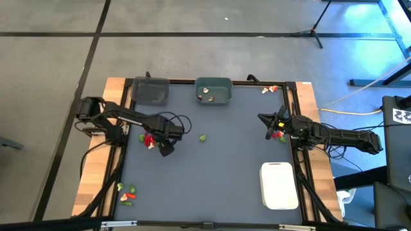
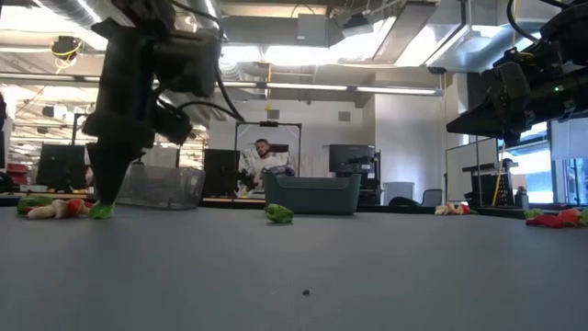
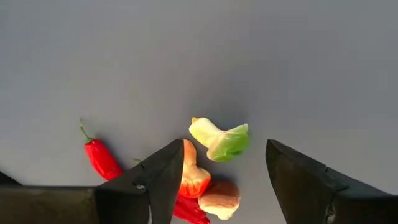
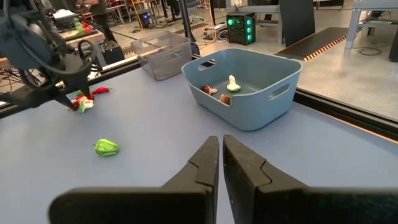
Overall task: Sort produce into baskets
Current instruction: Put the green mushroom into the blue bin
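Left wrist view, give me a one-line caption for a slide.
Open left gripper poised over a pale green piece, with a red chili and tan-and-red pieces beside it on the grey table.

My left pincer (image 1: 158,144) lowered close to the surface, fingers spread wide, my right pincer (image 1: 271,126) raised at the right edge, fingers pressed together

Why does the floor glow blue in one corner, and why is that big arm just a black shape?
High view: bluish light washes the floor's top right corner. Low view: bright ceiling lights behind the left gripper leave it a dark silhouette, and the near table looks soft.
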